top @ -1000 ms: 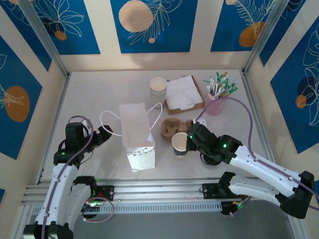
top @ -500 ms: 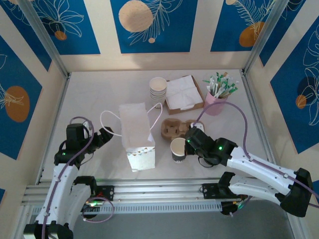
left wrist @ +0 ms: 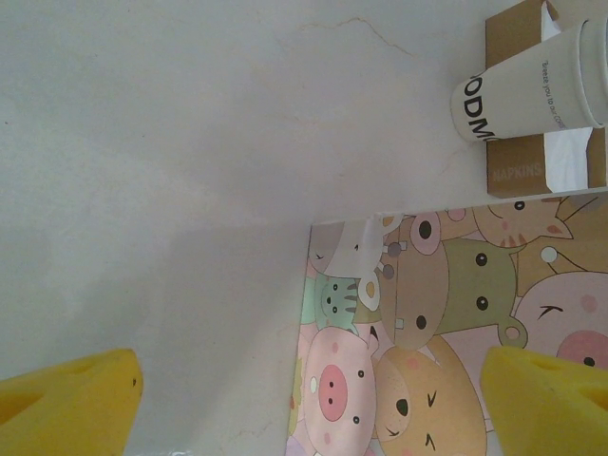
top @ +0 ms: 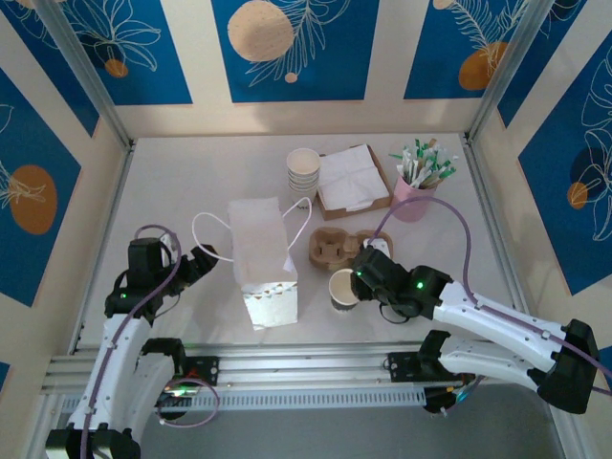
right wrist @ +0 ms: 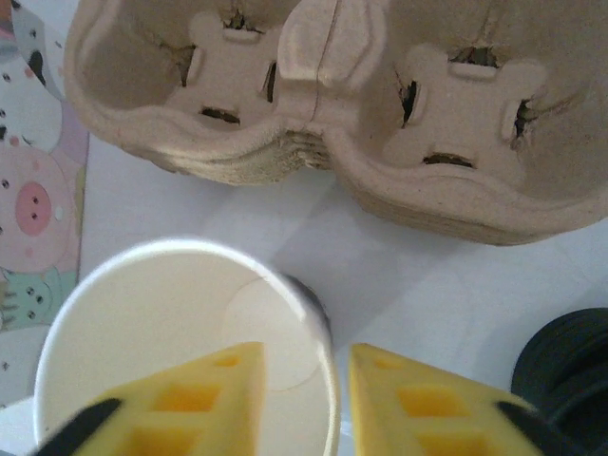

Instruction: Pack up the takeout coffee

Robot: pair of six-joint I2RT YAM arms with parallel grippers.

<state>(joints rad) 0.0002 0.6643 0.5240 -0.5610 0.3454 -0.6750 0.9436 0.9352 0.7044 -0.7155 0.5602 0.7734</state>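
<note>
While it stands upright on the pale table [top: 191, 182], the white, lidless paper cup [top: 341, 287] sits just in front of the brown moulded-pulp cup carrier [top: 335, 247] and a little to the right of the white paper bag [top: 263, 249], apart from both. From above, its mouth is a cream circle, with a dark outer wall showing on the near side. The right wrist view looks straight down into the paper cup [right wrist: 161, 313], which is empty and plain white inside, with a thin rolled rim and a flat round bottom. The right gripper [top: 354, 283] is at the cup's right edge. Its yellow fingers [right wrist: 214, 399] are narrowly parted astride the rim, one inside and one outside, and a sliver of space beside the wall shows they are not pinching it. Beyond the rim lie the carrier's [right wrist: 323, 57] two wells, both vacant, and the bag's cartoon-animal print [right wrist: 28, 209] shows at the left edge.

The left gripper [top: 204, 258] is left of the bag, near its white loop handle [top: 196, 234]. Its fingers [left wrist: 66, 404] are spread wide and hold nothing, with the printed bag face [left wrist: 446, 313] ahead of them.
</note>
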